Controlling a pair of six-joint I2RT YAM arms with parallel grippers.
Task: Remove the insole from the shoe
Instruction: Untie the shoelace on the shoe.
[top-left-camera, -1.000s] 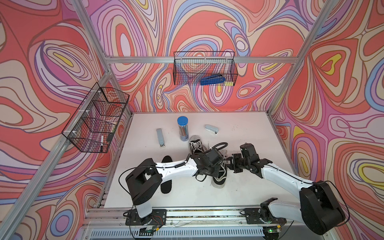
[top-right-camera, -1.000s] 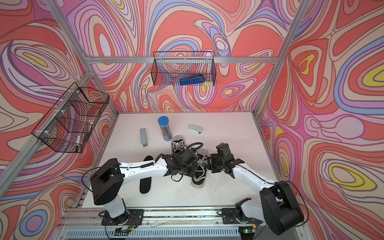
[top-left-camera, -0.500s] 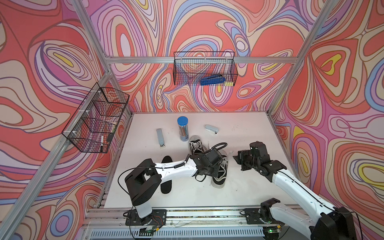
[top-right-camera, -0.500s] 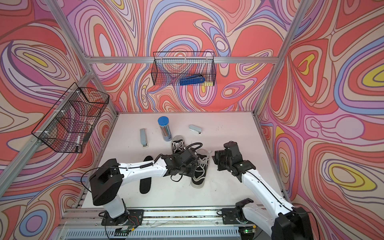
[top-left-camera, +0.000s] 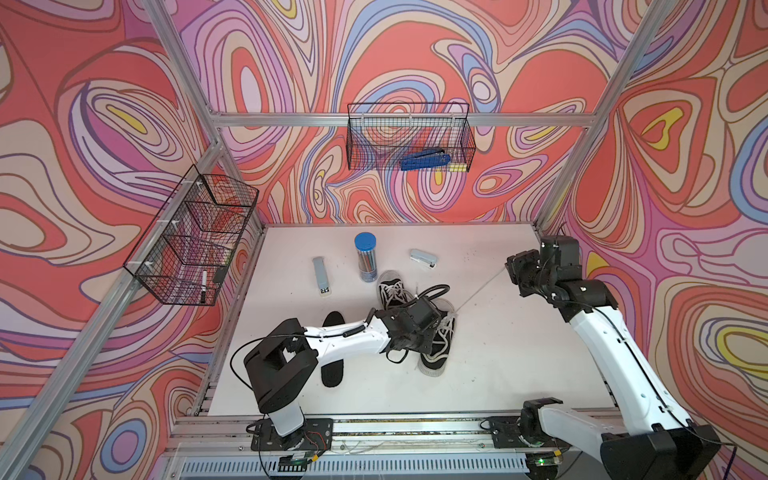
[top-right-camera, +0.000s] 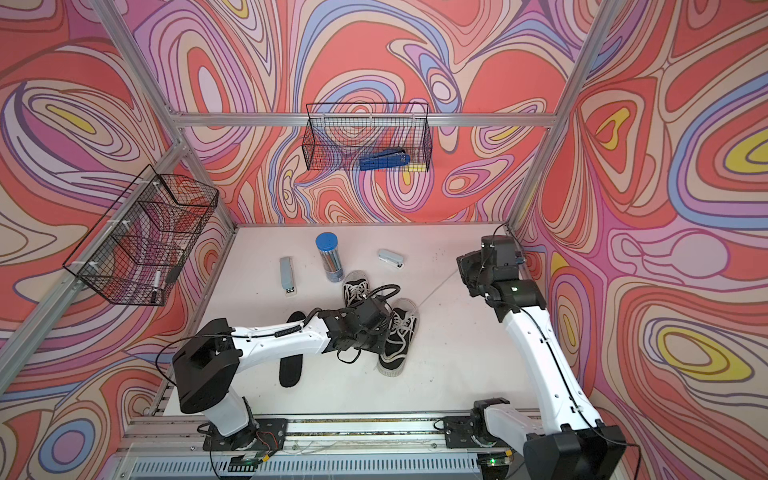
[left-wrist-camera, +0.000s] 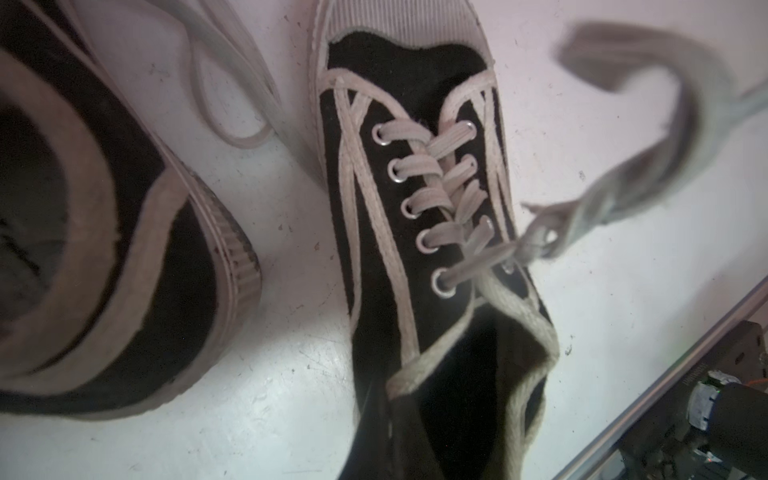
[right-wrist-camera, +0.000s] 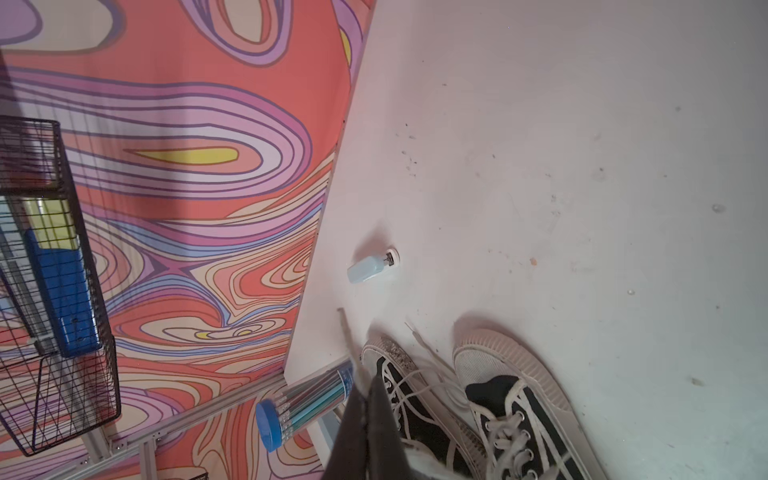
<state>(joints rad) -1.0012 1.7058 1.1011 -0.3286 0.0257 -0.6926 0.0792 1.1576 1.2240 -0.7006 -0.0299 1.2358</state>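
Both top views are bright, evenly lit from overhead and sharp, with soft faint shadows under the left arm on the table. In the left wrist view the lace is motion-blurred and the closest shoe soft; in the right wrist view the right gripper looms dark, unfocused

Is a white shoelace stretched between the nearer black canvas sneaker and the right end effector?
Yes, in a top view the white shoelace runs straight from the nearer black canvas sneaker to the right end effector.
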